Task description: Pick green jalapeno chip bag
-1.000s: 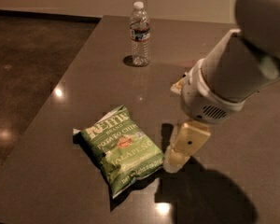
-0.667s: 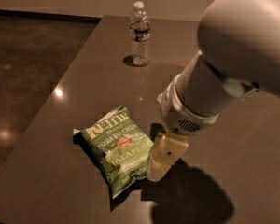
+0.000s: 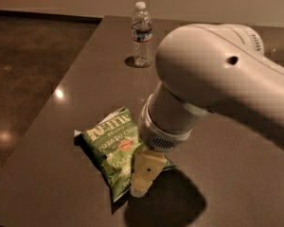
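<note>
Gripper has shifted left since 0.7 s ago, now over the edge of green jalapeno chip bag | bag lies flat on table, beneath and left of gripper | grip state: open, empty | step: approach | next: likely descend, pinch bag's edge.
</note>
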Action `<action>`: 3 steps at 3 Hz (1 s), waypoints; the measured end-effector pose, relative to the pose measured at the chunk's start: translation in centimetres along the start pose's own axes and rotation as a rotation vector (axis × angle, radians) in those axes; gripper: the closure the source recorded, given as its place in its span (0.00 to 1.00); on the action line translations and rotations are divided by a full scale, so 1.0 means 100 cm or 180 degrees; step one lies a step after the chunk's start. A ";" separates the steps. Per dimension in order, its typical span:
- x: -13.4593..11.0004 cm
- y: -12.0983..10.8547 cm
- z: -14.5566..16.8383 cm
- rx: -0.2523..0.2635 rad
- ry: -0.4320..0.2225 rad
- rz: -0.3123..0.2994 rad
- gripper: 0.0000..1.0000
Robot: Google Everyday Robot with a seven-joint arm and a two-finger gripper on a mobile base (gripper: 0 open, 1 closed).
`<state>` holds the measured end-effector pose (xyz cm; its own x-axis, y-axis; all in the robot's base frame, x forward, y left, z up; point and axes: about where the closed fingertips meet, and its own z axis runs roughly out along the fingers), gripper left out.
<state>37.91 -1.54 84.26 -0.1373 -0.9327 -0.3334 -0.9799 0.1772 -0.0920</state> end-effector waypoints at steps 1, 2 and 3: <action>-0.007 0.008 0.010 -0.0116 0.0048 -0.0072 0.18; -0.009 0.007 0.011 -0.0157 0.0090 -0.0106 0.41; -0.009 -0.007 -0.005 -0.0088 0.0028 -0.0042 0.64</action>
<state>38.61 -1.03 85.10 -0.1254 -0.9377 -0.3240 -0.9852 0.1561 -0.0705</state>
